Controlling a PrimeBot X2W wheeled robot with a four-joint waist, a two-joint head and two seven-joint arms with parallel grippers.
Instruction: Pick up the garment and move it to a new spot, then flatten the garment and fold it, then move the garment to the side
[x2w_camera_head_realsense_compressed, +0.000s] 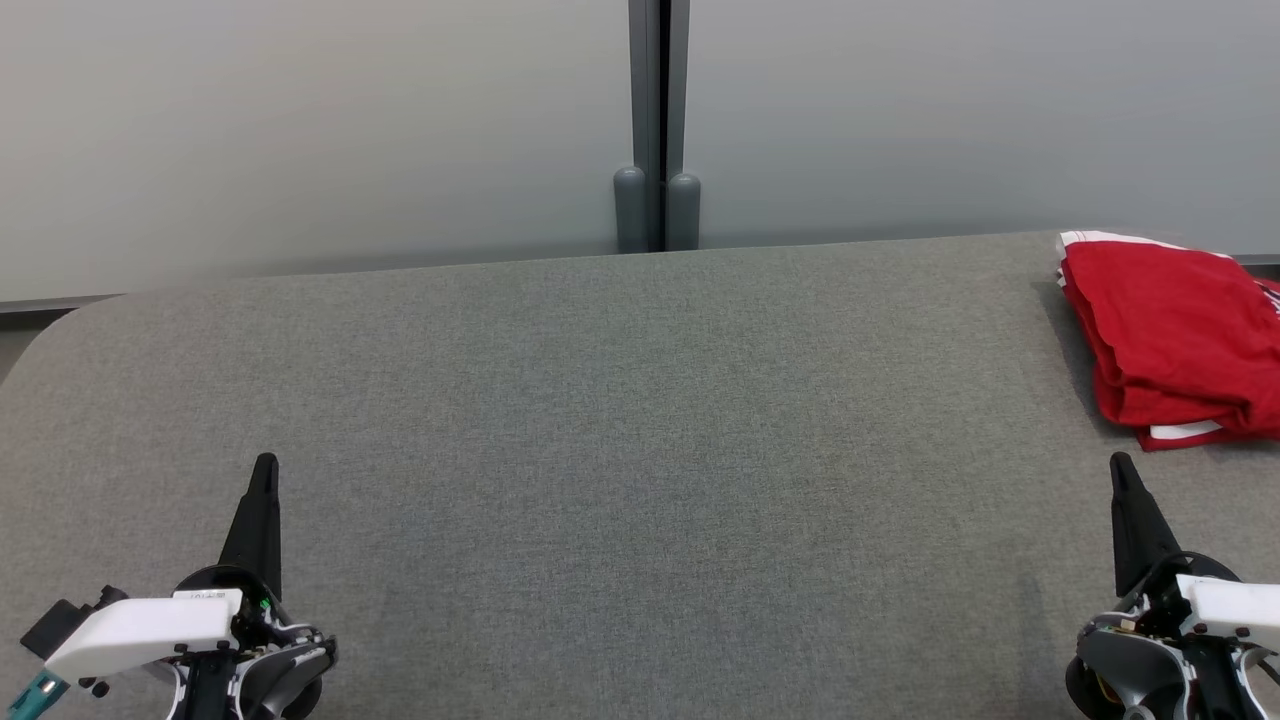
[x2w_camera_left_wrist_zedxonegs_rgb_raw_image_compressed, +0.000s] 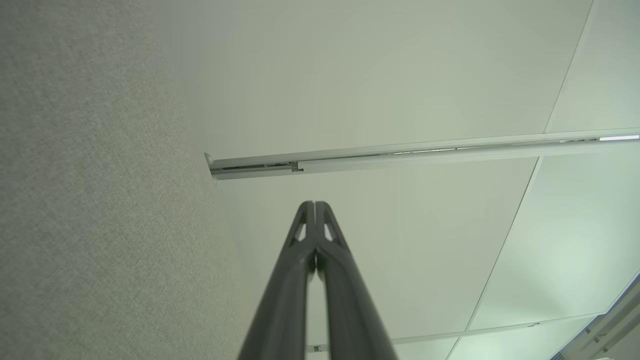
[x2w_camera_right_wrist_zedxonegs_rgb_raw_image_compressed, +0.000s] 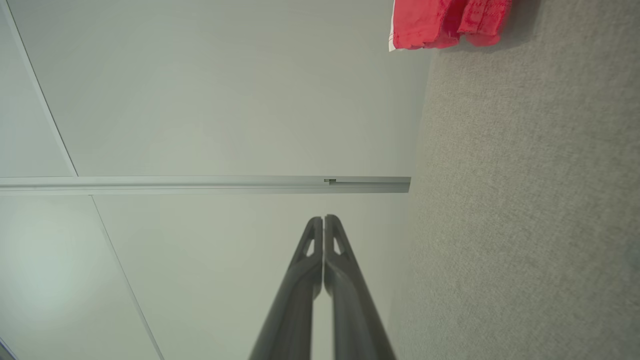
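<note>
A red garment (x2w_camera_head_realsense_compressed: 1170, 340) with white trim is lying, perhaps loosely folded, at the upper right of the head view on a grey fabric table (x2w_camera_head_realsense_compressed: 640, 450), running off the right edge. The right claw (x2w_camera_head_realsense_compressed: 1120, 472) is sitting at lower right, just below it in the frame and much nearer. The left claw (x2w_camera_head_realsense_compressed: 265, 472) is sitting well apart at lower left. Both claws are pressed together, pinching nothing.
</note>
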